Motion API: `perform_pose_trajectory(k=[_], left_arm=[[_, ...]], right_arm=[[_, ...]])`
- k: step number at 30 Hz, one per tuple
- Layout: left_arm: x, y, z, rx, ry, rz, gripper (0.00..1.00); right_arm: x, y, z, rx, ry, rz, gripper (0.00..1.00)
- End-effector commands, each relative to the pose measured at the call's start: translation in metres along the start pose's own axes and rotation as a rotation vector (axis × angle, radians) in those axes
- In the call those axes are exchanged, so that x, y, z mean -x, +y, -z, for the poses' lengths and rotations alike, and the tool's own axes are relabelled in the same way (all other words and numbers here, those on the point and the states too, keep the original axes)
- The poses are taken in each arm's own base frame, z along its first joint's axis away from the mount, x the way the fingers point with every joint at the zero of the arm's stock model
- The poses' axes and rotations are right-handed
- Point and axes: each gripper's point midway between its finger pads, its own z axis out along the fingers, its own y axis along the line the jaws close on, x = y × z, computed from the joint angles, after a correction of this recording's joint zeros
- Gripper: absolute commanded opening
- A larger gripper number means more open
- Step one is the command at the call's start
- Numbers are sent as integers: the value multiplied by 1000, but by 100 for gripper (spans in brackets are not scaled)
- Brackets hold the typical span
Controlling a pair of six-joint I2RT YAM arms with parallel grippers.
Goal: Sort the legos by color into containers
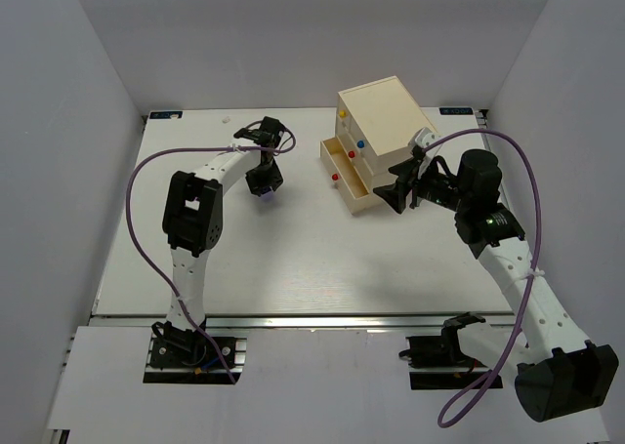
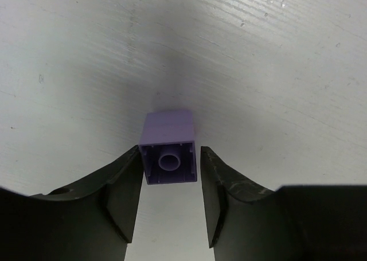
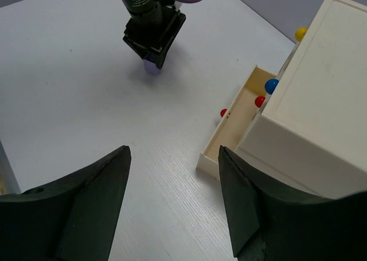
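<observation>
My left gripper [image 1: 264, 184] points straight down at the table's middle back. Its fingers [image 2: 123, 186] are closed around the upper end of a purple lego [image 2: 169, 158], hollow underside facing the camera; the left finger touches it and a thin sliver shows at the right finger. The lego's lower end [image 3: 151, 67] is at or just above the table surface. The cream chest [image 1: 381, 122] stands at the back right with its bottom drawer [image 1: 344, 176] pulled out; what shows of the drawer [image 3: 207, 158] is bare. My right gripper [image 3: 173, 152] is open and empty, beside the chest's near right. No other legos show.
The chest's upper drawers are shut, with yellow [image 3: 300, 32], blue [image 3: 270, 86] and red [image 3: 259, 101] knobs. White walls enclose the table on the left, back and right. A purple cable loops over each arm.
</observation>
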Motion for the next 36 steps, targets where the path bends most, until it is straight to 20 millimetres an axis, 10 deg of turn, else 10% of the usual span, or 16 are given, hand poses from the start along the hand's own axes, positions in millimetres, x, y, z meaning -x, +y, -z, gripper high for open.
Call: perform_pose_trajectory(k=[1, 12, 16, 18, 25, 31, 36], left_arm=[[13, -9, 14, -41, -32, 17, 54], [22, -20, 37, -126, -51, -36, 0], [19, -44, 77, -369, -67, -165, 0], [29, -66, 129, -605, -181, -264, 0], [-14, -79, 245, -1209, -363, -525, 0], [-89, -66, 299, -1626, -269, -735, 0], [-114, -50, 330, -1836, -250, -790, 0]], right_arm=[[9, -1, 3, -4, -39, 22, 68], [7, -1, 3, 0, -35, 27, 69], [-2, 11, -1, 85, -9, 37, 88], [-3, 25, 0, 169, -15, 35, 89], [-6, 60, 1, 385, -45, -35, 87], [-1, 74, -9, 507, -52, -242, 69], [5, 80, -23, 562, 0, -398, 83]])
